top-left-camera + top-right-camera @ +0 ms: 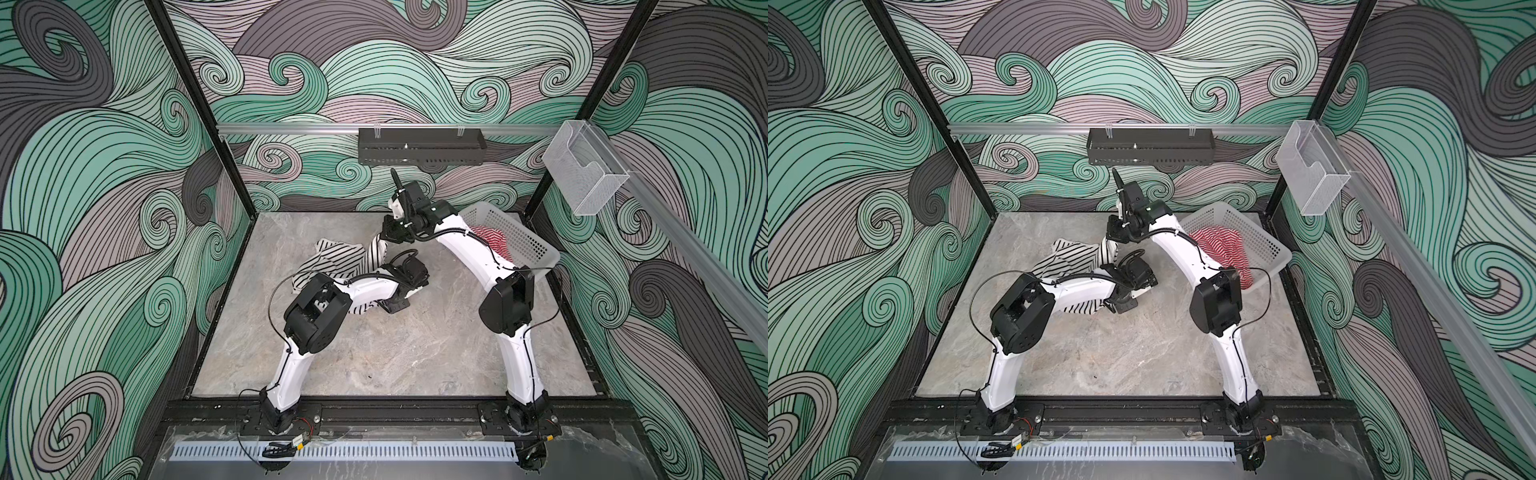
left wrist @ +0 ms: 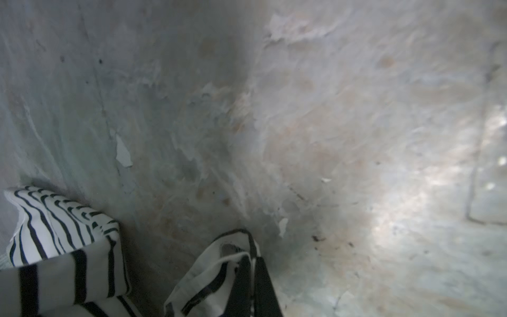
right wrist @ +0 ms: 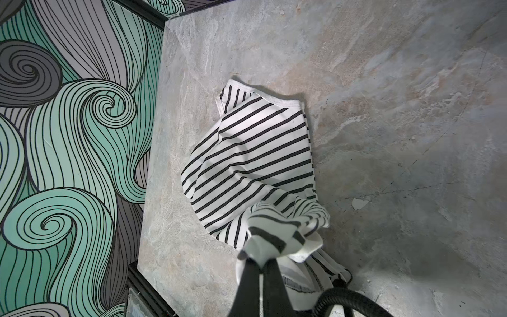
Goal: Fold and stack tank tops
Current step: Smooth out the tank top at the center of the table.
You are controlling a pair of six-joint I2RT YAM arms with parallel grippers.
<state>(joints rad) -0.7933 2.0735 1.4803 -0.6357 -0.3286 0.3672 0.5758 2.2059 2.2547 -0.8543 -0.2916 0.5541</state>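
Left gripper (image 2: 253,262) has its fingers (image 2: 267,288) clamped tight on an edge of the black-and-white tank top (image 3: 255,142); right gripper (image 3: 260,264) pinches another bunch. Garment lies crumpled on the table (image 1: 415,353), with the red-and-white tank top (image 1: 1221,249) heaped in the basket (image 1: 1260,239).

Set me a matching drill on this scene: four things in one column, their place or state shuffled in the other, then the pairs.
1 black-and-white tank top
2 red-and-white tank top
3 basket
4 right gripper

a inside the basket
b shut on striped cloth
c crumpled on the table
d white, perforated walls

Pairs: 1-c, 2-a, 3-d, 4-b
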